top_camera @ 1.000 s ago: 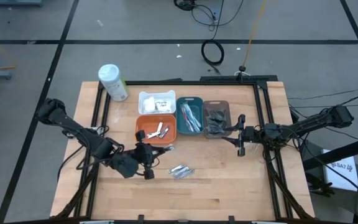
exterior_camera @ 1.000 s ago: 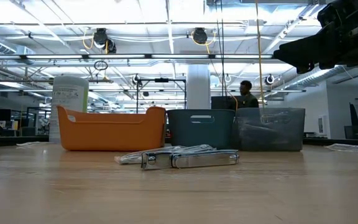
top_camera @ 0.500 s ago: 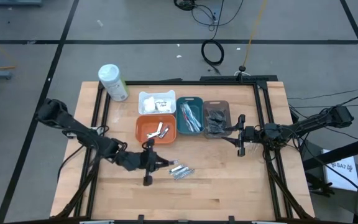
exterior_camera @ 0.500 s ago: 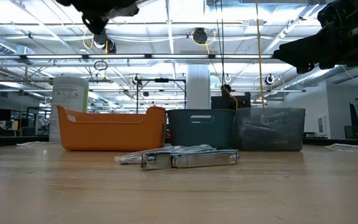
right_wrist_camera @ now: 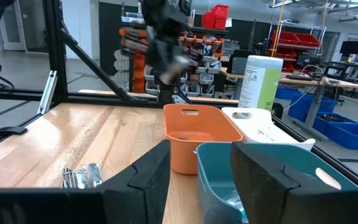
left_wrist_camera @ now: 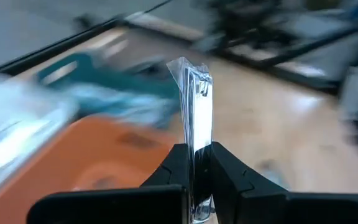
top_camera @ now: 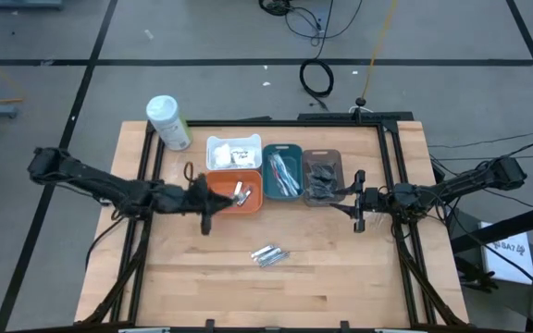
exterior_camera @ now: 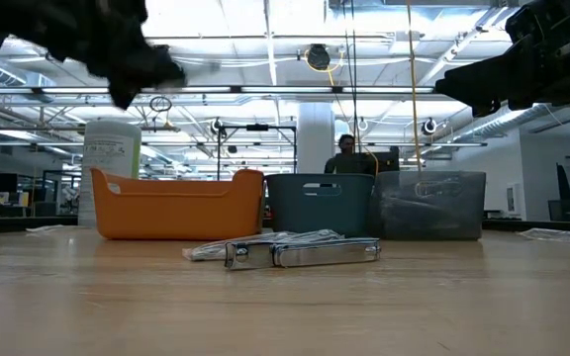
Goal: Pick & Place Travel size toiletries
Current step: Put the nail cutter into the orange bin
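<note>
Reaching in from the table's left edge, nearly straight and low: left arm, stretched toward the trays. Left gripper [top_camera: 202, 199] hanging at the left rim of the orange tray [top_camera: 218, 196], fingers [left_wrist_camera: 176, 168] clamped on a clear-wrapped packet [left_wrist_camera: 195, 106] standing upright between them. Probably a slim metal item inside the wrap; wrist view too smeared by motion to say more. Holding it over that tray presumably because like items [top_camera: 240, 192] are already lying in it, sorting by kind.

Behind the orange tray: white tray [top_camera: 234, 153] with small white packets, large bottle [top_camera: 168, 123] further left at the table's back corner. Teal tray [top_camera: 283, 172] carrying toothbrushes, grey tray [top_camera: 322, 178] carrying dark packets.

In front of the trays, well apart from both grippers: a few wrapped silvery items [top_camera: 269, 254] lying on the bare table [top_camera: 340, 277], not yet picked.

Waiting at the right: right gripper [top_camera: 360, 213], level, pointing toward the grey tray, jaws standing apart, gripping nothing.
</note>
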Tool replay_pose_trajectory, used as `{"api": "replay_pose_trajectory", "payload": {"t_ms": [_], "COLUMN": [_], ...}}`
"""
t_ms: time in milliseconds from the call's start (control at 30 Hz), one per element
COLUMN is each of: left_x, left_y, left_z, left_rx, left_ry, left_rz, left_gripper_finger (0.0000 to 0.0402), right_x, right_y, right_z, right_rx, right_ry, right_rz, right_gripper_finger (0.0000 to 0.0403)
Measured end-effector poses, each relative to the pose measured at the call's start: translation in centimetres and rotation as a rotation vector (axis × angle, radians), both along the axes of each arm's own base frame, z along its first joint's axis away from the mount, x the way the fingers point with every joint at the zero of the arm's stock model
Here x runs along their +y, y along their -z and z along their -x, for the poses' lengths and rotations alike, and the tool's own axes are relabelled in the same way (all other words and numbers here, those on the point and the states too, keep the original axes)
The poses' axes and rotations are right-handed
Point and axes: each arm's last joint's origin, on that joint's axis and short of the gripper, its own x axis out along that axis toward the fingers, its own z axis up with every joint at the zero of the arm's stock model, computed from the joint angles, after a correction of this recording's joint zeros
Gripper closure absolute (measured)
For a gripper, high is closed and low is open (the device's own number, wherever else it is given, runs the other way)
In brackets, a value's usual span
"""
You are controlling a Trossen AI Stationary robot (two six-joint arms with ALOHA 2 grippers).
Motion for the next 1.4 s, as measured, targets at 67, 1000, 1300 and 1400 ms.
{"api": "replay_pose_trajectory", "payload": {"t_ms": [67,1000,1300,1400], "left_x": [0.8,2.7,2.8,2.8], "left_y": [0.5,5.8,5.8,5.8], "left_z": [0.5,-0.7,-0.7,-0.7], "left_rx": [0.053,0.351,0.339,0.338], "left_ry": [-0.101,-0.37,-0.393,-0.389], "left_rz": [0.012,0.162,0.179,0.179], "left_gripper_finger": [0.0381,0.0322,0.0275,0.0254], "right_x": [0.0,0.0,0.0,0.0], "right_y": [0.0,0.0,0.0,0.0], "right_z": [0.0,0.0,0.0,0.0], "right_rx": [0.001,0.001,0.001,0.001], "right_ry": [0.0,0.0,0.0,0.0], "right_rz": [0.0,0.0,0.001,0.001], "right_gripper_finger": [0.0248,0.0248,0.0248,0.0248]}}
